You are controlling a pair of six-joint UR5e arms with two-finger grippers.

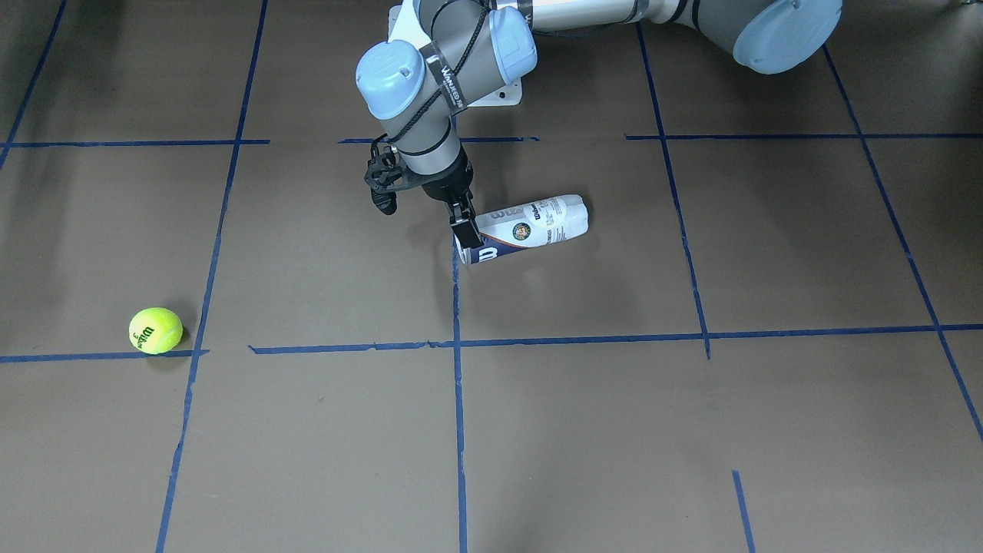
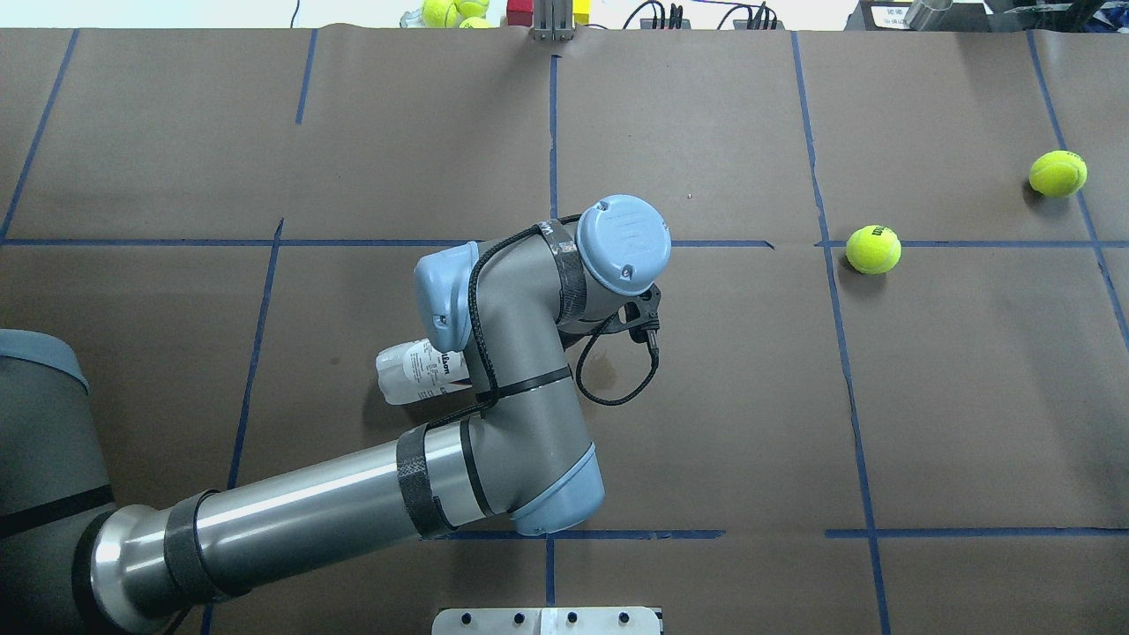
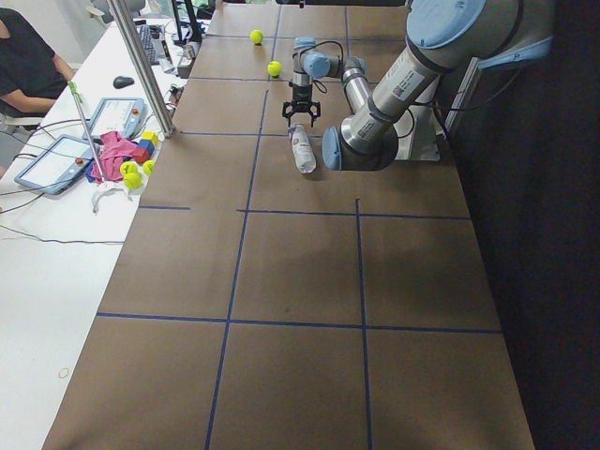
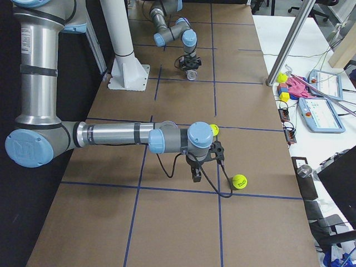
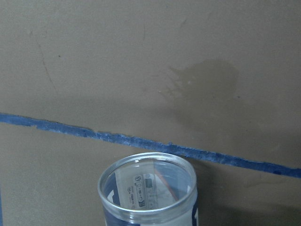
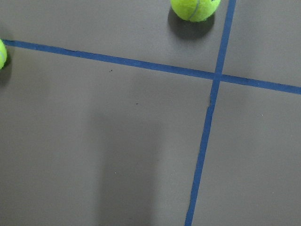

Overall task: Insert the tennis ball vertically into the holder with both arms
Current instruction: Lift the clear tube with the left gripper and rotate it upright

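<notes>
L gripper [image 1: 464,224], front view centre, is down at the mouth of the can [image 1: 530,221]. One finger shows at the rim; the jaws are spread, not pinching. Can lies flat, long axis running from mouth at lower left to base at upper right, so it wants standing up first. Ball [image 1: 156,330] sits far lower left, well apart. R gripper [image 4: 196,173], state unclear, hangs near ball & 2nd ball [image 4: 239,181], so R is nearer.

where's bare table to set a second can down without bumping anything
Bare: the operators' side of the long tape line, from the inner tennis ball across to the robot's left end. Crowded: mid-table, where the left claw is at the mouth of the lying holder.
</notes>
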